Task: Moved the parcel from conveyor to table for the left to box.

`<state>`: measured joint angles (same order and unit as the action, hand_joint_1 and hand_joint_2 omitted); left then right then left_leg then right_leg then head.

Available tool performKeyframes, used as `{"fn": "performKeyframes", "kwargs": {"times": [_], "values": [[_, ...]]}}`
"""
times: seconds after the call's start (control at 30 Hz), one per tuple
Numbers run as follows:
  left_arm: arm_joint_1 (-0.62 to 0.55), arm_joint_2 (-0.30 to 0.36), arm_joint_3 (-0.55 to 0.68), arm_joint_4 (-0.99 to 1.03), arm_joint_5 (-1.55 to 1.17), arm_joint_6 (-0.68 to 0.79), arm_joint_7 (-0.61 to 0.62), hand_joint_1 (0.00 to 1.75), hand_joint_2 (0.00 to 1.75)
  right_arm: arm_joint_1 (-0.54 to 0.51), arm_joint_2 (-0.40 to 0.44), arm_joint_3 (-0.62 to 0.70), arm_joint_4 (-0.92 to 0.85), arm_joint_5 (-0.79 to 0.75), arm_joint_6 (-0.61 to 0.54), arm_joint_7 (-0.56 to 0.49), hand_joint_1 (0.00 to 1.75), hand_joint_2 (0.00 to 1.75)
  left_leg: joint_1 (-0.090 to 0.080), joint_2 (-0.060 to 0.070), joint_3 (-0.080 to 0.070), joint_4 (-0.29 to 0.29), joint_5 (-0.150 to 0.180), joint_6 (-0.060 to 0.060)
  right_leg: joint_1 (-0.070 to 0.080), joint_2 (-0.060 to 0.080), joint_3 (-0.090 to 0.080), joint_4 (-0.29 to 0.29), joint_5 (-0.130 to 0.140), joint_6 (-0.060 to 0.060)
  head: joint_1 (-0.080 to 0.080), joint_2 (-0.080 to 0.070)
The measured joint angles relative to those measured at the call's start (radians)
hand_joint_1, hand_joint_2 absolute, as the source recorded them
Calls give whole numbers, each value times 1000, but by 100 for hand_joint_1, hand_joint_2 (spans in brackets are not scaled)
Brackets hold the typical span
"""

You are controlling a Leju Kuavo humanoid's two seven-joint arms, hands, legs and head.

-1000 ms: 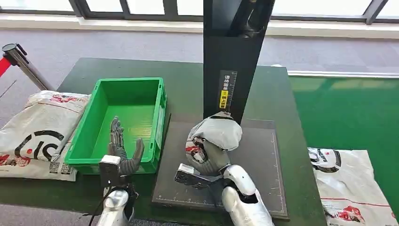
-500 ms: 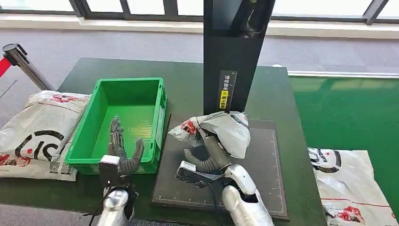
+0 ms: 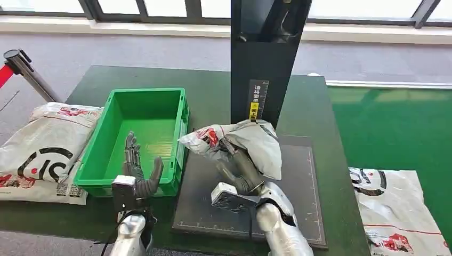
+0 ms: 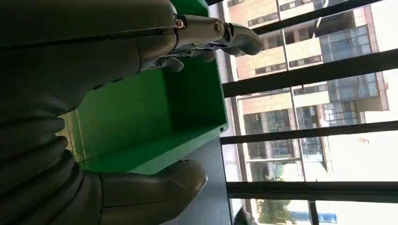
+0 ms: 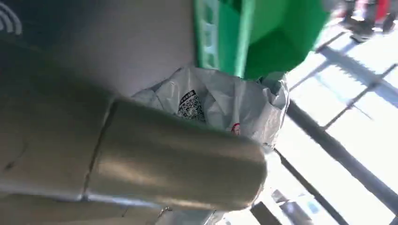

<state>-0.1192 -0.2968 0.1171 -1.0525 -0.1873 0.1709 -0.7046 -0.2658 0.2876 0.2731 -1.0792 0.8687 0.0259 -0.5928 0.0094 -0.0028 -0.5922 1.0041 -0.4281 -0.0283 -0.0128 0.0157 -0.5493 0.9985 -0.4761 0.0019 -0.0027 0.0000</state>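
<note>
Your right hand (image 3: 241, 172) grips the parcel (image 3: 242, 143) over the dark mat (image 3: 298, 197); your left hand (image 3: 139, 172) hovers spread by the green bin (image 3: 184, 114).

A dark green bench (image 3: 133, 80) stands on a grey carpeted floor (image 3: 106, 50). To the right the floor (image 3: 405, 128) is glossy bright green, with a pale strip along the join. Along the far wall runs a row of windows (image 3: 160, 6) with dark frames above a light sill, letting in strong daylight. A tall black post (image 3: 266, 58) rises from the back of the bench, bearing a yellow label with small print too fine to read. At the far left a barrier post (image 3: 24, 69) with a red strap leans in. Through the glass, what seem to be neighbouring buildings (image 4: 300, 51) stand outside.
</note>
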Motion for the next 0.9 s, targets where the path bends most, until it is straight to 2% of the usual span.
{"fn": "performKeyframes", "kwargs": {"times": [0.53,0.9], "values": [[-8,0,0,14,3,1,0,0,175,-21,-8,-24,6,-21,27,-24,0,0,0,-2,1,0,1,0,0,-2,1,0,0,0,0,0],[-16,0,0,22,23,3,0,0,175,-69,-21,-37,130,-1,6,-66,0,0,0,-4,1,0,2,0,0,-4,3,0,0,0,0,0]]}}
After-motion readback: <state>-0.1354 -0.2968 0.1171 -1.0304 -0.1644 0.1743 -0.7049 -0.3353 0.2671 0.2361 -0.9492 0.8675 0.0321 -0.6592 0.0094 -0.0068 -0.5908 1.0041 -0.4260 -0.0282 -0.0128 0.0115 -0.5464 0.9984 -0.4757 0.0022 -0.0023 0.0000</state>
